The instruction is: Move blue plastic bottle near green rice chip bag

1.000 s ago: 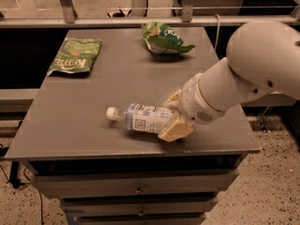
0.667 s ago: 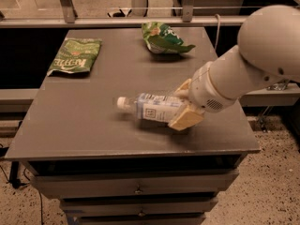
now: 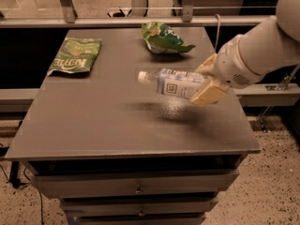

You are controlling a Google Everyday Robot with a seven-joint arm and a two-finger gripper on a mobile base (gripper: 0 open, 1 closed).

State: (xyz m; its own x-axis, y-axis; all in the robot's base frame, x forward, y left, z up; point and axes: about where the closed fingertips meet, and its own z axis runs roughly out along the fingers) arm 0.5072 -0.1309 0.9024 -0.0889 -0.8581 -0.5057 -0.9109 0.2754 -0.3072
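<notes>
The gripper holds its tan fingers clamped on the clear, blue-labelled plastic bottle, aloft near the worktop's right edge, cap pointing left. The puffy light-green rice chip bag lies beyond, at the far edge.

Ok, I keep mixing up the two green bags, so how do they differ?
The green rice chip bag is puffy, crumpled and light green; the dark green bag is flat with white lettering. It sits far centre, the dark one far left. Both lie on the table, clear of the claw, which grips the blue plastic bottle at right.
</notes>
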